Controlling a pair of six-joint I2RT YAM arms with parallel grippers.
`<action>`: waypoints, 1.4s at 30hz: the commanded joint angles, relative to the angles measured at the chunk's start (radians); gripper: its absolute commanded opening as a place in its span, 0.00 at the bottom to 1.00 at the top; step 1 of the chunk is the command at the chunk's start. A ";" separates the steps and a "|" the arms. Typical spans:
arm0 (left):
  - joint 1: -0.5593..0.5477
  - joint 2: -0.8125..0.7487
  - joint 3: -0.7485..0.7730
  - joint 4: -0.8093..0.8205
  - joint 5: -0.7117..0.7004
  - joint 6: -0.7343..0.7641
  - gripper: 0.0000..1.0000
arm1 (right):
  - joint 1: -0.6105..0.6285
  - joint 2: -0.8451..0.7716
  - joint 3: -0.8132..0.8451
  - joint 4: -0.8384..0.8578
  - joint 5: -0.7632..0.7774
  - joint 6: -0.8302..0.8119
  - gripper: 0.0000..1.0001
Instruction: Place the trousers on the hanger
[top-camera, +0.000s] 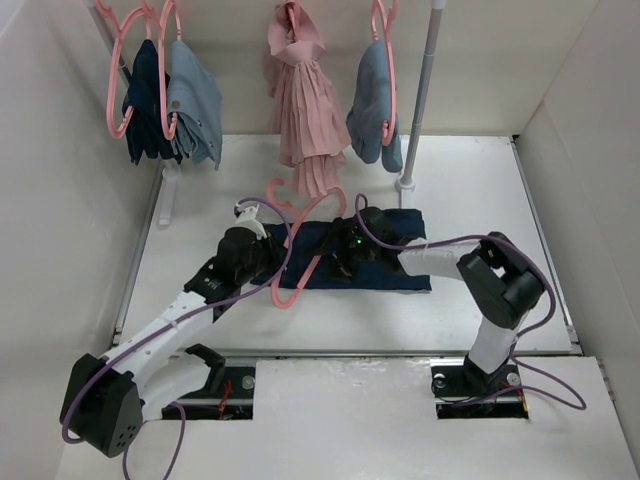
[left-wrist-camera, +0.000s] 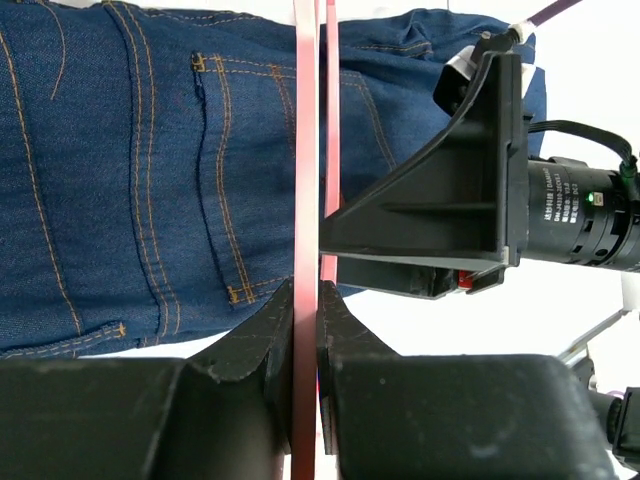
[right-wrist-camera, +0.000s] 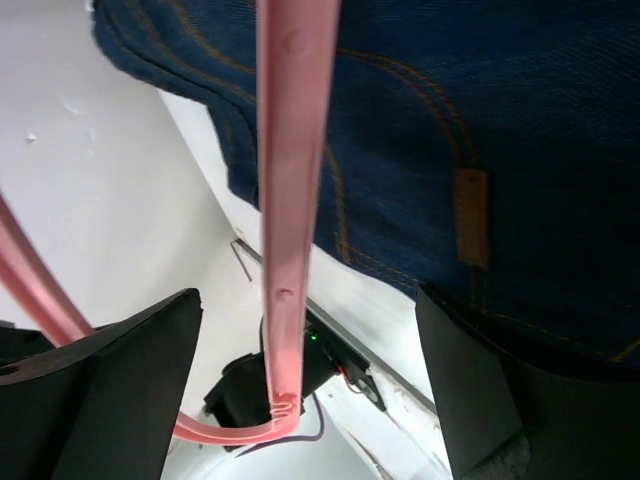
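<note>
The dark blue trousers (top-camera: 400, 272) lie folded flat on the white table; orange stitching shows in the left wrist view (left-wrist-camera: 120, 170) and the right wrist view (right-wrist-camera: 480, 120). The pink hanger (top-camera: 300, 268) is held slanted above their left part, hook toward the back. My left gripper (top-camera: 268, 262) is shut on the hanger's shoulder arm (left-wrist-camera: 308, 150), which is pinched between its fingertips (left-wrist-camera: 305, 310). My right gripper (top-camera: 345, 255) hovers over the trousers beside it, open. The hanger bar (right-wrist-camera: 290, 200) runs between its spread fingers (right-wrist-camera: 130, 380) without touching them.
A rail at the back holds pink hangers (top-camera: 115, 70) with a dark garment (top-camera: 145, 100), light blue denim (top-camera: 195, 100), a pink pleated dress (top-camera: 305, 110) and another blue garment (top-camera: 370, 100). A white pole (top-camera: 420, 100) stands back right. Walls enclose both sides.
</note>
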 joint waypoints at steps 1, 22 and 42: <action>0.007 -0.033 0.008 0.031 0.013 -0.005 0.00 | 0.007 -0.051 0.015 0.039 0.014 0.016 0.93; 0.142 -0.078 0.120 -0.108 0.087 0.102 1.00 | -0.073 0.064 0.130 -0.214 -0.146 -0.416 0.00; 0.352 0.152 0.177 -0.102 0.426 0.209 0.26 | -0.114 0.064 0.233 -0.464 -0.071 -0.684 0.00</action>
